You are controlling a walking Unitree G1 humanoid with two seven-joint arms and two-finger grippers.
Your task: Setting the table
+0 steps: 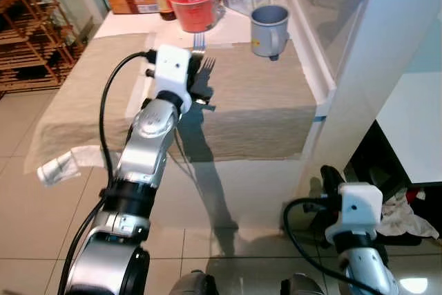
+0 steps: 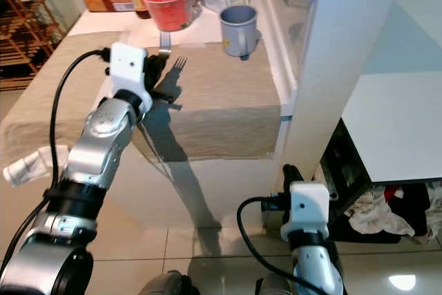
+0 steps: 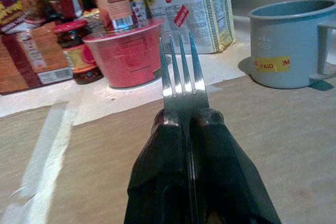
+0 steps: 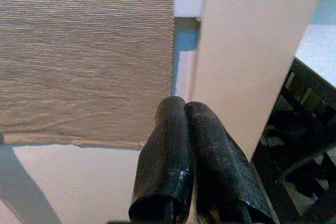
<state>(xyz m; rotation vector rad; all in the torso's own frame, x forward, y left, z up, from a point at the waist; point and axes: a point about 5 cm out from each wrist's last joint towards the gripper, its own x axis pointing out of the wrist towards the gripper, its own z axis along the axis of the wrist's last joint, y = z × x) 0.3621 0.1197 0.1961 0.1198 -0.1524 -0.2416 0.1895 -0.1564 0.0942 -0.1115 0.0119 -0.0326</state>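
Observation:
My left gripper [image 3: 188, 116] is shut on a silver fork [image 3: 181, 74], which it holds just above the beige tablecloth [image 1: 255, 108] with the tines pointing to the table's far side. From the head camera the gripper [image 1: 202, 77] hovers over the middle of the cloth, and the fork's tines [image 1: 207, 65] stick out past it. The fork's shadow lies on the cloth. A blue-grey mug [image 1: 269, 29] stands at the far right. My right gripper [image 4: 184, 107] hangs low beside the table's near right corner, shut and holding nothing.
A red bowl [image 1: 195, 8], jars and cartons [image 3: 189, 9] crowd the table's far end. A white cabinet [image 1: 373, 81] stands against the table's right side. A wooden rack [image 1: 27, 32] is at the far left. A crumpled white cloth [image 1: 59, 167] hangs at the table's near left corner.

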